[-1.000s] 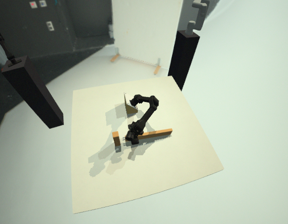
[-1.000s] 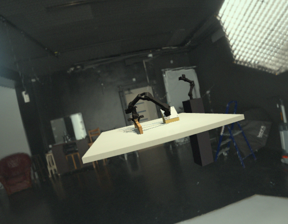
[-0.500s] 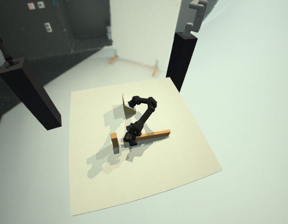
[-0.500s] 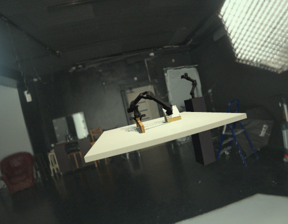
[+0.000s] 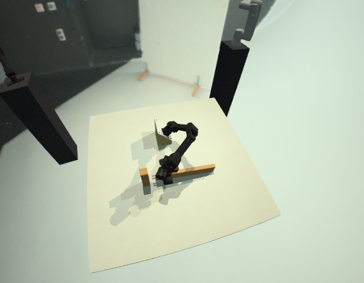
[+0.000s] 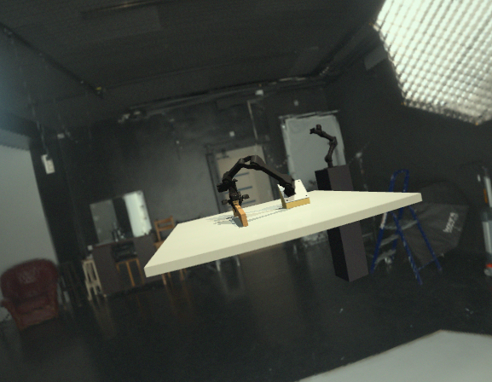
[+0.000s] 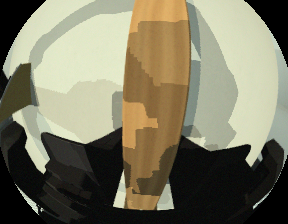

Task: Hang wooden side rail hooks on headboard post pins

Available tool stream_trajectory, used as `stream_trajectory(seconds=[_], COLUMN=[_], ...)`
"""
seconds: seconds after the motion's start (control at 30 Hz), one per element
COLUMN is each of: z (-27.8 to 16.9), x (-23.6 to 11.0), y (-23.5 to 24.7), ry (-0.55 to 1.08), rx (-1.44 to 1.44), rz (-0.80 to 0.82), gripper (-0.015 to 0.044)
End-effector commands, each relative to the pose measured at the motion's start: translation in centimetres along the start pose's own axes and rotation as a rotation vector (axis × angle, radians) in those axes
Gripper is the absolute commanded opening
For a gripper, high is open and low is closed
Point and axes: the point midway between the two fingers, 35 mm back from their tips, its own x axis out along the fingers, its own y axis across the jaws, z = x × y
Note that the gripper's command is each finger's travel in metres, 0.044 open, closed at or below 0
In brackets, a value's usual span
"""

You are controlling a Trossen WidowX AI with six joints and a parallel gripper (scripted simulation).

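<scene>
Rail (image 5: 195, 170) of light wood lies across the middle of the table (image 5: 214, 221), and its near end is held by the gripper (image 5: 162, 177), whose fingers are pinched on the wood close to the end that carries the hooks. In the wrist view the rail (image 7: 153, 96) runs straight away from the camera between the dark fingers, so the grasp looks centred. The far end of the rail seems to rest on the table, but the top view does not show this for sure.

The short wooden post (image 5: 144, 177) stands upright just beside the held end. Between the post and the gripper the top view shows two small dark marks, which are probably the steel hooks (image 5: 154, 181); they are too small to tell if they already enter the slot. The pins inside the slot are not visible in any view.

As a judgement, the picking of the rail is done and the end is brought next to the post. What is left is the fine part: to bring the hooks into the slot, to lower them on the two pins, then to release the rail and to move the gripper away.

Behind the rail the arm (image 5: 183, 145) bends back to its base (image 5: 162, 137), which sits on a small wooden block.
</scene>
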Motion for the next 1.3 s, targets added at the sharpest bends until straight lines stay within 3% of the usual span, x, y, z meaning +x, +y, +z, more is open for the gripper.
stream_trajectory(seconds=[0.0, 1.27], z=[-0.48, -0.86], x=[-0.66, -0.62], y=[-0.08, -0.16], ry=[0.008, 0.008], rx=[0.004, 0.003], rz=[-0.014, -0.014], gripper=[0.0, 0.0])
